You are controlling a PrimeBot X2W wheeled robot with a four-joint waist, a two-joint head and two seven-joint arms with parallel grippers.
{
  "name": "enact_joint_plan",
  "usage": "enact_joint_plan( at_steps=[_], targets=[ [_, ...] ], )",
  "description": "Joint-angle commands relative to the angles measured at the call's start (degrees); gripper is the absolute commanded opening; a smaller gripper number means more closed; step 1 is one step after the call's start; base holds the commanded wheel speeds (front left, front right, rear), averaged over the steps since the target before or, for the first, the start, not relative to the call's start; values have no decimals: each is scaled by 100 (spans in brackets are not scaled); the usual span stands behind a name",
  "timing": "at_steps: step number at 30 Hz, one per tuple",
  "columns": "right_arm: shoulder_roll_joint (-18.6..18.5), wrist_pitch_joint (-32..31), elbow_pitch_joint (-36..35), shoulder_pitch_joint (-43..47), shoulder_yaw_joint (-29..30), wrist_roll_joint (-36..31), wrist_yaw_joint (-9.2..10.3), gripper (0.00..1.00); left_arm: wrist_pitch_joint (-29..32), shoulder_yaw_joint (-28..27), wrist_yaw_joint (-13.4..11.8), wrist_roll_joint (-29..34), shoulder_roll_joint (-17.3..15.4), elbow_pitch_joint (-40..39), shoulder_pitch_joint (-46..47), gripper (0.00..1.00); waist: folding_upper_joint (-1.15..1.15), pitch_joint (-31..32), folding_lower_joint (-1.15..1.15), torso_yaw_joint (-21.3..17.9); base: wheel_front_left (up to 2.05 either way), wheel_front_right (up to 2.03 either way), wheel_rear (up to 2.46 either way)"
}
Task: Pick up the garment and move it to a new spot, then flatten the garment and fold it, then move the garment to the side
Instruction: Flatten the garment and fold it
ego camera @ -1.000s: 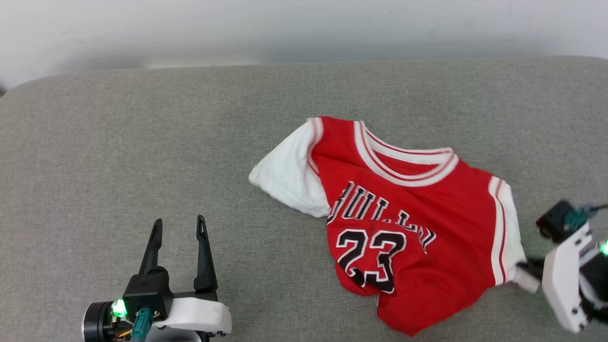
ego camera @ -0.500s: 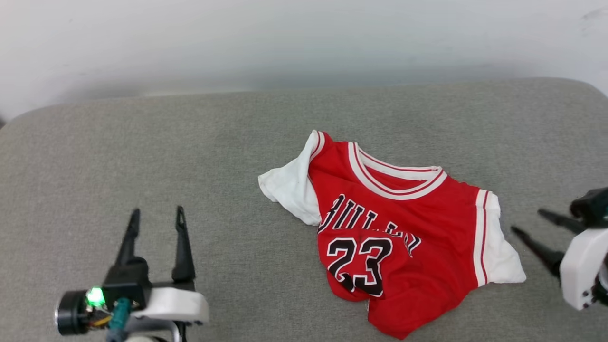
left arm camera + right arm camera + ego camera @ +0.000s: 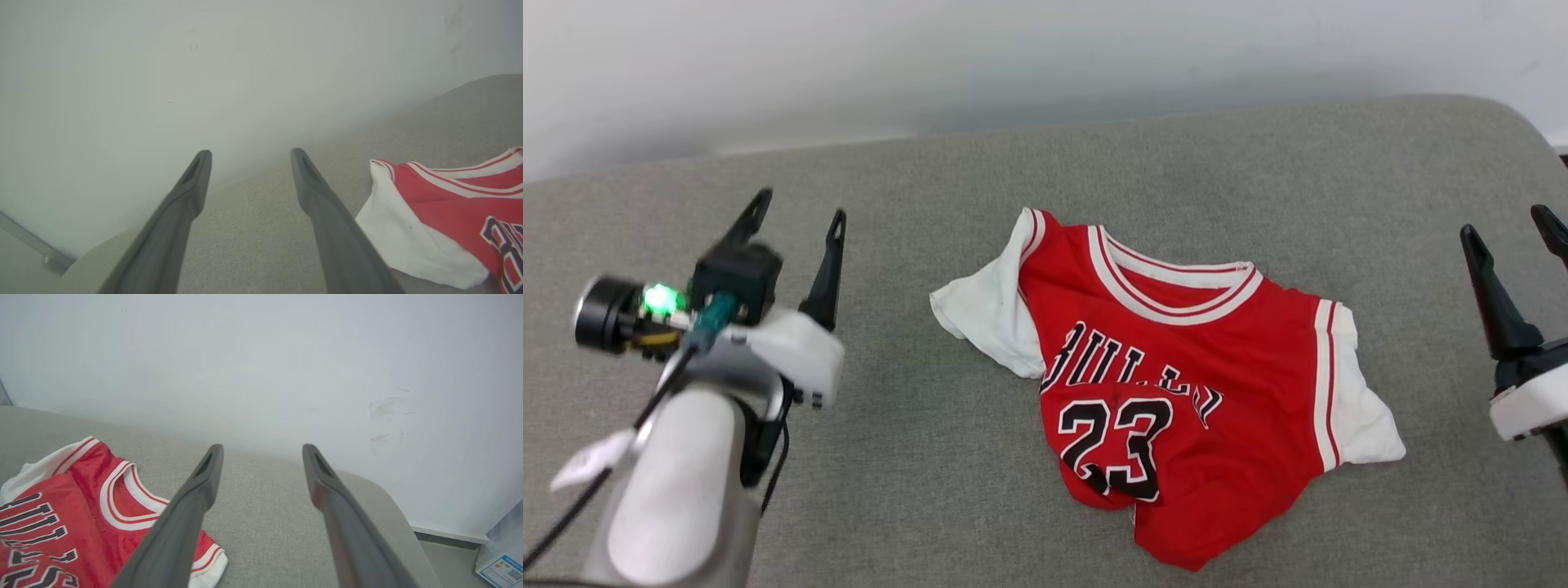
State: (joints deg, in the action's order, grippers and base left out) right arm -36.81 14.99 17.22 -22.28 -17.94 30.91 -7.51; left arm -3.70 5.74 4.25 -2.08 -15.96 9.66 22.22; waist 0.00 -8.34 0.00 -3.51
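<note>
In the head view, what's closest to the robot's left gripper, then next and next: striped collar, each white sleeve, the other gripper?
From the left gripper:
1. The left-side white sleeve, nearest.
2. The striped collar, middle.
3. The right-side white sleeve.
4. The right gripper, right edge.

Bright, even light, faint soft shadows; head view crisp, wrist views softer, bowed at edges

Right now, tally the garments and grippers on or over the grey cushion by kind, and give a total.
Garment: 1, red and white, lying crumpled on the cushion
Grippers: 2, left gripper and right gripper, both open and holding nothing
Total: 3
</note>
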Motion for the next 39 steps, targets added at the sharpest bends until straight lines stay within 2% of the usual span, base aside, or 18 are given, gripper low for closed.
enact_joint_plan(
  at_steps=[1,3,5,7,9,17,24,30,37,38,39],
  targets=[
    [286,15,-235,242,329,-267,3,100,204,103,89,20,-79,60,252,100,0,-127,0,-34,0,0,0],
    [786,18,-705,537,998,-753,4,100,540,253,194,-52,-219,164,668,100,0,-268,0,-66,0,0,0],
    [1247,18,-1141,826,1409,-1129,4,100,899,438,267,-225,-291,306,1019,100,0,-398,0,-103,0,0,0],
    [1571,18,-1483,1058,1638,-1386,4,100,1338,688,305,-438,-409,473,1398,100,0,-518,0,-130,0,0,0],
    [1750,19,-1794,1154,1669,-1541,4,100,1832,1086,302,-938,-518,609,1778,100,0,-648,0,-168,0,0,0],
    [1945,20,-2203,1111,1580,-1819,4,100,3974,3071,305,-2939,-1605,566,3301,100,0,-1141,0,-407,0,0,0],
    [1995,20,-2283,899,1522,-1902,4,100,5469,4362,306,-4284,-2063,502,4167,100,0,-1469,0,-566,0,0,0],
    [2036,20,-2252,746,1420,-1933,4,100,5991,5249,307,-4769,-2188,817,4416,100,0,-1631,0,-697,0,0,0],
    [2050,20,-2176,628,1331,-1955,4,100,5816,6127,307,-5004,-2090,1179,4395,100,0,-1667,0,-757,0,0,0],
    [2051,20,-2163,623,1324,-1951,4,100,5756,6230,308,-5043,-2078,1201,4418,22,0,-1650,0,-751,0,0,0],
    [2052,20,-2143,635,1328,-1948,4,100,5685,6313,308,-5087,-2058,1226,4440,0,0,-1622,0,-735,0,0,0]
  ],
)
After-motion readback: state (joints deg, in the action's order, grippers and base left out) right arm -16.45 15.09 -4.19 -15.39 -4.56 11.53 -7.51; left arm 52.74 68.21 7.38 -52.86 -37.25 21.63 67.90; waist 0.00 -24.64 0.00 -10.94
